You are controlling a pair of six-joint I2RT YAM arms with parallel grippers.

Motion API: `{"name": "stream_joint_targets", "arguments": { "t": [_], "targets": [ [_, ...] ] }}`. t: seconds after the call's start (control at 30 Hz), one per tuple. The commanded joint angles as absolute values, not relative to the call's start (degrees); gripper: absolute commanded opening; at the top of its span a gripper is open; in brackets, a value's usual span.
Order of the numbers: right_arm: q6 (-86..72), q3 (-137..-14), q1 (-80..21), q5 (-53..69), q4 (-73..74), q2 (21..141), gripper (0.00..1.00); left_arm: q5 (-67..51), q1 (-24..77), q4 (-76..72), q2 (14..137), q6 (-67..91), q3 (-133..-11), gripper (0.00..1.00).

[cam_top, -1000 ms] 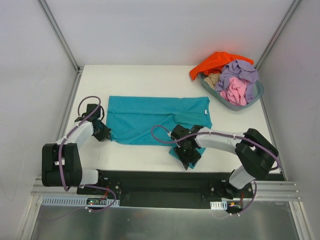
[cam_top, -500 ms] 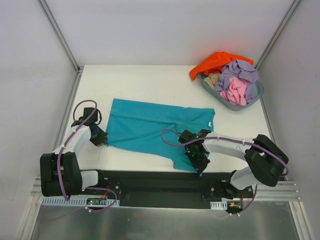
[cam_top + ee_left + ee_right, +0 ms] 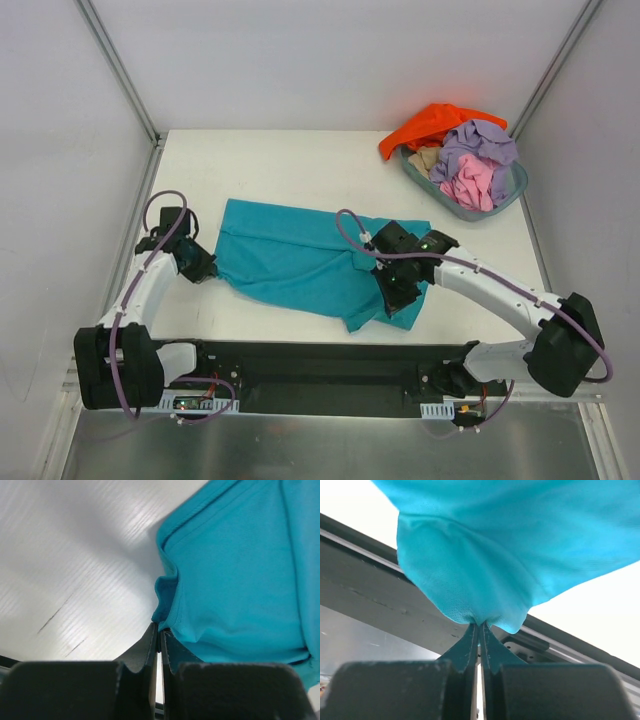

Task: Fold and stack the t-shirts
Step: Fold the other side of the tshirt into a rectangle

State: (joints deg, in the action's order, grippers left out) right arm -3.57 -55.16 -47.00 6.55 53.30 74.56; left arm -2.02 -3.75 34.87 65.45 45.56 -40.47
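The teal t-shirt (image 3: 300,260) lies across the middle of the white table. My left gripper (image 3: 203,267) is shut on its left corner, the hem pinched at the tips (image 3: 159,629). My right gripper (image 3: 398,290) is shut on the shirt's right part and holds it lifted; the cloth (image 3: 520,545) hangs bunched from the tips (image 3: 480,625). The orange (image 3: 428,124), lavender (image 3: 480,145), pink (image 3: 468,183) and beige (image 3: 426,159) shirts are piled in the basin.
The grey-blue basin (image 3: 512,188) stands at the table's far right corner. A black rail (image 3: 320,362) runs along the near edge, with both arm bases on it. White walls close in the left, back and right.
My right gripper has carried the shirt's near right part up and to the right, away from the near edge. The left gripper has shifted slightly with its corner. The shirt now lies skewed.
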Motion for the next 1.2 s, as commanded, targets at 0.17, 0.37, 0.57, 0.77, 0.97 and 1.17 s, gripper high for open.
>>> {"name": "stream_joint_targets", "arguments": {
  "t": [0.17,0.37,0.57,0.77,0.97,1.17],
  "targets": [
    [4.82,-66.34,-35.61,1.95,58.62,76.98,0.01,-4.39,-1.93,33.84,76.97,45.53,-53.25,0.0],
    [8.61,-75.3,-30.16,0.35,58.62,84.1,0.01,-5.54,-1.76,33.75,86.03,44.74,-61.6,0.0],
    [8.53,-81.73,-26.55,-3.16,55.81,91.31,0.01,-5.01,-1.67,33.84,92.89,44.56,-66.88,0.0],
    [10.19,-87.8,-24.17,-4.39,56.08,98.78,0.01,-1.5,-1.76,33.84,96.76,45.09,-69.69,0.0],
    [10.02,-93.6,-22.24,-5.71,54.76,105.63,0.01,-1.93,-1.76,33.92,101.86,45.09,-73.73,0.2],
    [9.06,-99.22,-21.62,-7.2,55.98,111.0,0.32,-2.11,-1.76,33.84,102.05,44.3,-76.2,0.91]
  ]
}}
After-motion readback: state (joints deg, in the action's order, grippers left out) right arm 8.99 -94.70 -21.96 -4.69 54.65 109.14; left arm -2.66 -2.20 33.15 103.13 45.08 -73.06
